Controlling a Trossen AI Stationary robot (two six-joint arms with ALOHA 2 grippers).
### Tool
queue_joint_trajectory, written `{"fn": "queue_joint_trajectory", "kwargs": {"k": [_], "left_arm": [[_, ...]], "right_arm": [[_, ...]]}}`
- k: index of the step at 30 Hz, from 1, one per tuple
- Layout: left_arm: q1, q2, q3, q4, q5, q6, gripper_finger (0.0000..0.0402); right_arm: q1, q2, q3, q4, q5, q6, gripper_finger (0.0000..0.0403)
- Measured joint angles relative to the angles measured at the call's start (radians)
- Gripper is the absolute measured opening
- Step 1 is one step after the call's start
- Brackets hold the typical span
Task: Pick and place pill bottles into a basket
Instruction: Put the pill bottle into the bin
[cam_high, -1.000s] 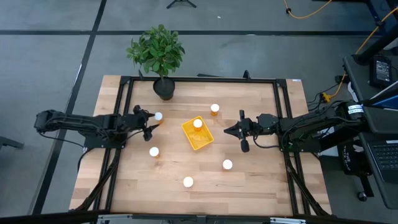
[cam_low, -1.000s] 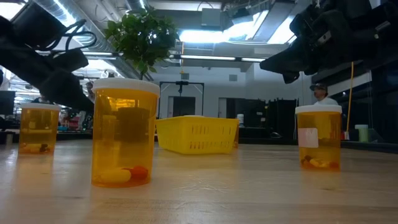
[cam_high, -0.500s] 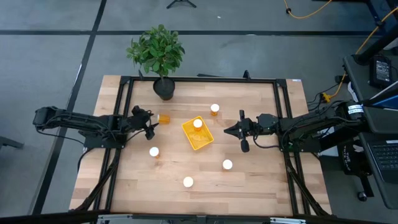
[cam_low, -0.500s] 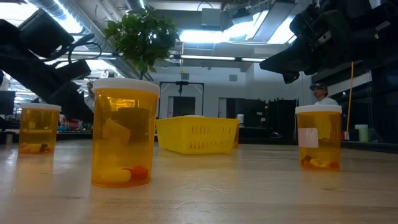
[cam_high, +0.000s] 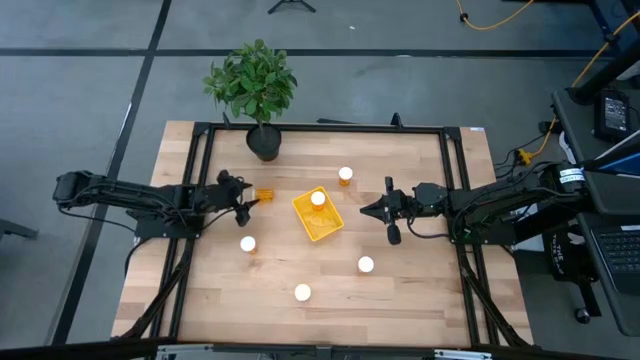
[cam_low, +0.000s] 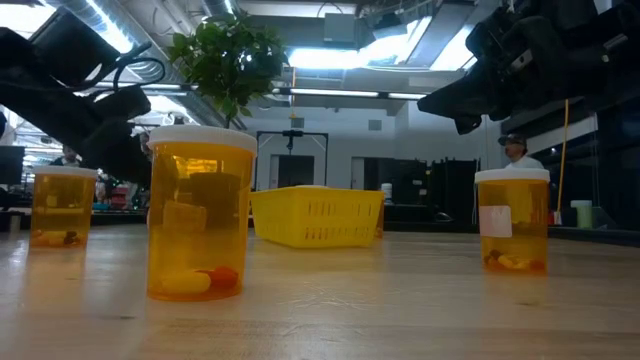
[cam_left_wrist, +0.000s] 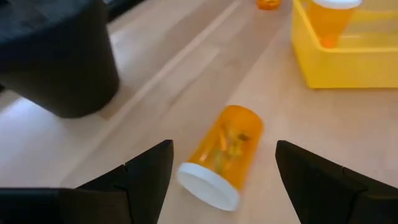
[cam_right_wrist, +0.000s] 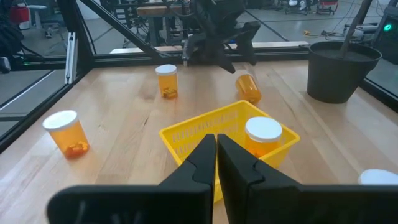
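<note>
1. Where the left tool (cam_left_wrist: 219, 163) hangs released, a toppled pill bottle (cam_left_wrist: 222, 155) is seen lying on its side on the desk (cam_high: 400, 290), between the spread fingers but untouched.
2. 1 bottle (cam_high: 318, 199) is already stood in the yellow basket (cam_high: 327, 225); 4 others are left upright on the desk.
3. The toppled bottle is judged light, rigid, smooth and prone to rolling, so its orange body is best pinched mid-length, across the cylinder.
4. The right tool (cam_right_wrist: 216, 163) is held clenched on nothing, near the basket.

Bright, even overhead light, ceiling glare in low view, soft shadows.
</note>
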Motion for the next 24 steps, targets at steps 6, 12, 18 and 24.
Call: {"fn": "queue_joint_trajectory", "kwargs": {"k": [6,12,18,24], "left_arm": [[0.0,0.002,0.024,-0.015,0.024,-0.042,0.0278],[0.0,0.008,0.129,-0.049,-0.004,0.072,0.0278],[0.0,0.057,0.228,-0.205,0.015,0.038,0.0278],[-0.04,0.195,0.314,-0.261,0.068,-0.004,0.0278]], "right_arm": [[0.0,0.0,0.0,0.0,0.0,0.0,0.002],[0.0,0.0,0.0,0.0,0.001,0.002,0.002],[0.0,0.0,0.0,0.0,0.001,0.002,0.002],[0.0,0.0,0.0,0.0,0.001,0.0,0.002]]}}
